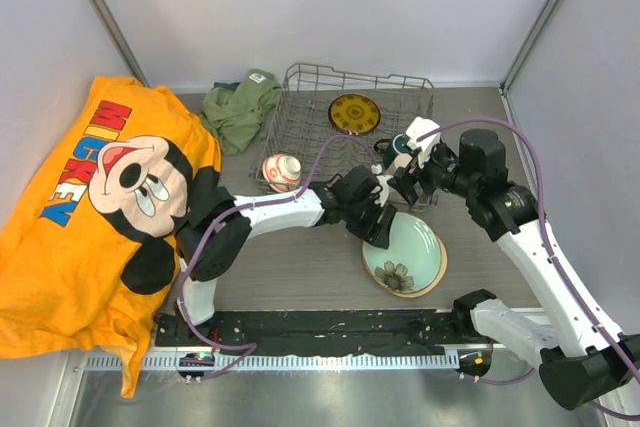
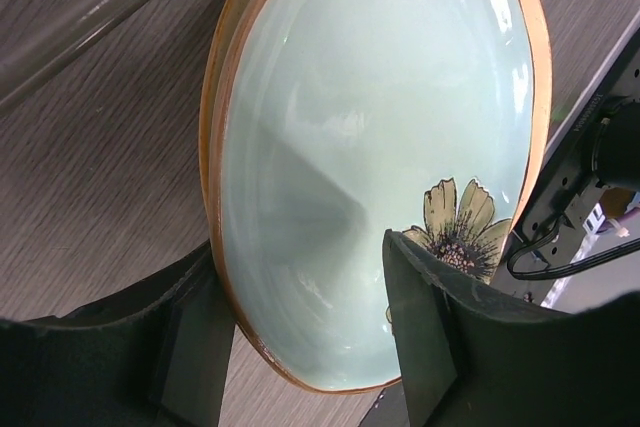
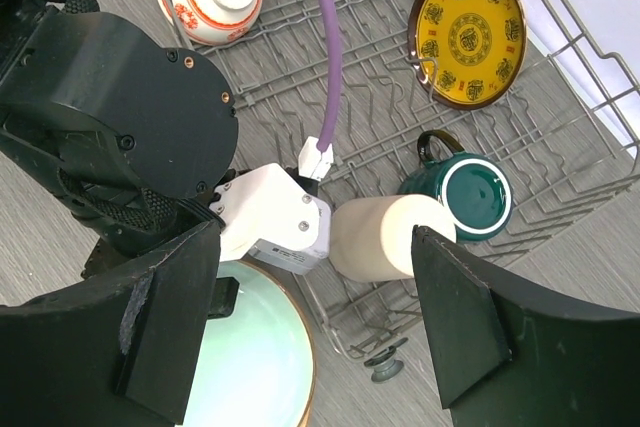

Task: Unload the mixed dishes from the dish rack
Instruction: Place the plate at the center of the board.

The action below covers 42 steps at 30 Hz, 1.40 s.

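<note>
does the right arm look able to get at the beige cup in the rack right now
Probably yes: the right claw is open, the beige cup lying just ahead between its fingers. The teal mug and left arm crowd the sides.

A grey wood-grain desk [image 1: 300, 267] walled by white panels carries a grey wire dish rack [image 1: 350, 75] at its far middle. A crumpled green cloth [image 1: 240, 112] lies just beside the rack's left end. An orange Mickey Mouse T-shirt [image 1: 100, 217] sprawls over the desk's left side. A flower-painted pale green plate [image 1: 415, 247] with a tan rim rests flat near the rack's near right corner. A black mounting rail [image 1: 320, 325] runs along the near edge.
</note>
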Motion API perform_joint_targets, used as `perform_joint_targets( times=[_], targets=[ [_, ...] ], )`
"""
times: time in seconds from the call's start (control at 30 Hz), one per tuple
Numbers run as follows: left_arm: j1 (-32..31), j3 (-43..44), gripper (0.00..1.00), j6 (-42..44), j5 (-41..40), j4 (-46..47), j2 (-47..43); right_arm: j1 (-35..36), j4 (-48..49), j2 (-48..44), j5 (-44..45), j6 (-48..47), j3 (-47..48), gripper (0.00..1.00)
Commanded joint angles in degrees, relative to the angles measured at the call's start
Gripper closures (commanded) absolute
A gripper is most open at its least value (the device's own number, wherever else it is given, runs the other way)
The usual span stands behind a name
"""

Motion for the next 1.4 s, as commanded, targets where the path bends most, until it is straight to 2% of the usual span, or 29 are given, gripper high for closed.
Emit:
perform_joint_targets(
  times=[0.0,0.13,0.3,0.93,1.37],
  targets=[
    [0.18,2.47,0.38,3.11,-4.33,-2.48,-0.15,-0.08,1.57,-0.56,-0.66,0.01,-0.55,0.19],
    [0.09,3.09,0.38,4.51,-6.70,-3.45,0.55,-0.08,1.48,-0.73,-0.57,-0.25,-1.17,0.19],
    [0.09,3.09,0.33,5.22,-7.76,-3.54,0.81,-0.08,1.66,-0.56,-0.75,-0.52,-1.87,0.19],
    [-3.07,5.11,0.32,8.82,-11.45,-5.21,0.20,-0.17,2.89,-0.73,-0.40,-0.87,-3.72,0.19],
    [-4.65,7.04,0.31,12.16,-14.70,-6.79,-1.82,-0.08,5.96,2.51,7.95,1.77,-0.82,0.19]
  ],
)
